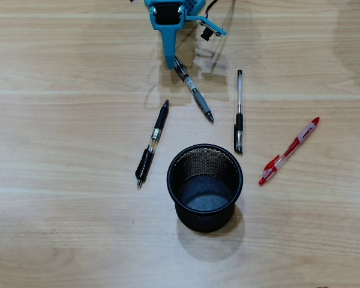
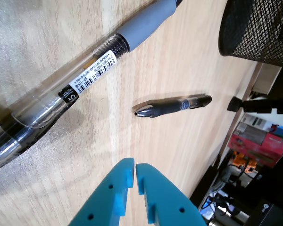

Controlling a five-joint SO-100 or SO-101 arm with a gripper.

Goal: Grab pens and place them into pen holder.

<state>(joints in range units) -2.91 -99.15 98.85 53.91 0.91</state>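
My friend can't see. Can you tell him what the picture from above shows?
An empty black mesh pen holder stands on a wooden table with four pens lying around it: three black, one red pen. The blue gripper hovers by the middle black pen.

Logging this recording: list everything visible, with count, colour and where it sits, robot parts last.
Black-and-clear pens: 3, all lying on the table. One with a grey grip lies diagonally just below the hand; one lies left of the cup in the overhead view; one lies near-vertical, upper right of the cup.
Red pen: 1, red and clear with white, lying diagonally right of the cup.
Pen holder: 1, black wire-mesh cup, upright, lower centre, no pens inside.
Table: 1, light wood grain.
Background clutter: red box and dark items beyond the table edge, wrist view only; unclear.
Hand: 1, blue, shut and holding nothing, beside the grey-grip pen.
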